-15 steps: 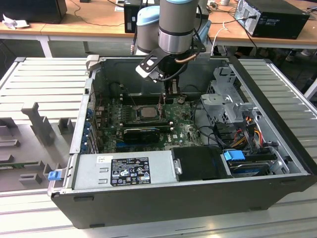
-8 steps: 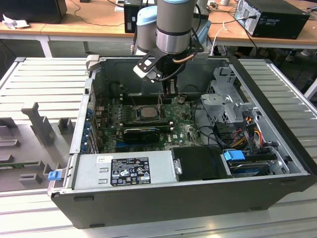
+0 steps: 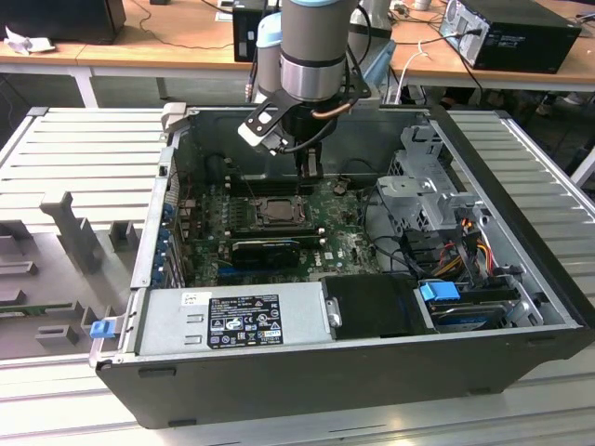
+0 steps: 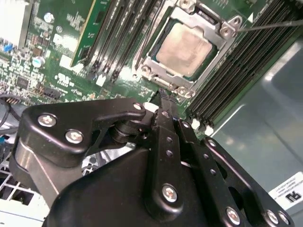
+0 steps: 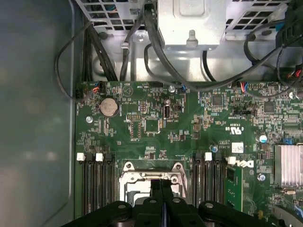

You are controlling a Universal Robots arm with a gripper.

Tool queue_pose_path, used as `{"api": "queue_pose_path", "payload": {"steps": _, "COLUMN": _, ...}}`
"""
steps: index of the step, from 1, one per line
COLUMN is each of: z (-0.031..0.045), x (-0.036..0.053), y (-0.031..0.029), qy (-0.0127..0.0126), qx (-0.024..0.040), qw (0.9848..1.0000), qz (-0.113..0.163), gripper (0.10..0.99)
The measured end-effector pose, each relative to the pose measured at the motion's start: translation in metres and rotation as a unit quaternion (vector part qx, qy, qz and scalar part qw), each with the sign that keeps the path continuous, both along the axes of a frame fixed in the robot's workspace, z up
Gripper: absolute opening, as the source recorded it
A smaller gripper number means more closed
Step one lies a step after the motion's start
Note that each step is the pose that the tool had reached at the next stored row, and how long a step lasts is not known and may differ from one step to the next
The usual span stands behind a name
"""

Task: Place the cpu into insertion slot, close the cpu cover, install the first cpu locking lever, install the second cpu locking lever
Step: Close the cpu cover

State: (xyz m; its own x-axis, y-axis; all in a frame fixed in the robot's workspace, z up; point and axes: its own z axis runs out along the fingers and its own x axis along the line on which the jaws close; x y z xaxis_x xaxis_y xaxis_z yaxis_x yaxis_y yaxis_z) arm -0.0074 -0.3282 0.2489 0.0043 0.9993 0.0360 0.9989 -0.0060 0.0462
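- The gripper (image 3: 311, 175) is hanging on the Universal Robots arm (image 3: 311, 46) inside the open computer case (image 3: 372, 376). In the exterior view it is sitting at about 1 o'clock from the insertion slot (image 3: 251, 212), just beside it.
- The fingers (image 5: 156, 203) are pressing together in both wrist views, with no gap and nothing showing between them. The tip (image 4: 163, 97) is pointing down at the board edge of the socket. Whether it is touching cannot be told.
- The cpu (image 4: 183, 43) is lying flat in the slot, pale metal top facing up.
- The cpu cover (image 4: 163, 78) is lying down around the cpu, framing it, with the chip showing through the cut-out.
- A thin locking lever (image 4: 270, 25) is sticking out from one cover corner, running over the memory slots (image 4: 236, 71). Whether it is latched cannot be told.
- The slot is sitting on the green motherboard (image 3: 353, 243).
- In the exterior view:
  - a long black card (image 3: 265, 249) is lying at 6 o'clock from the slot, near it
  - the power supply (image 3: 232, 316) is sitting further out at 6 o'clock
  - the drive cage (image 3: 428, 195) is standing at 3 o'clock, well apart
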Motion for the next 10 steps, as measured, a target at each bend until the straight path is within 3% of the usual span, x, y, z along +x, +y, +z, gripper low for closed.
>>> {"api": "queue_pose_path", "payload": {"steps": 5, "z": -0.0121, "x": -0.0146, "y": 0.0, "qy": 0.0, "qx": 0.0, "qw": 1.0, "qz": 0.0, "gripper": 0.106}}
{"api": "queue_pose_path", "payload": {"steps": 10, "z": -0.0163, "x": -0.0253, "y": -0.0001, "qy": 0.0012, "qx": 0.0002, "qw": 1.0, "qz": 0.007, "gripper": 0.106}}
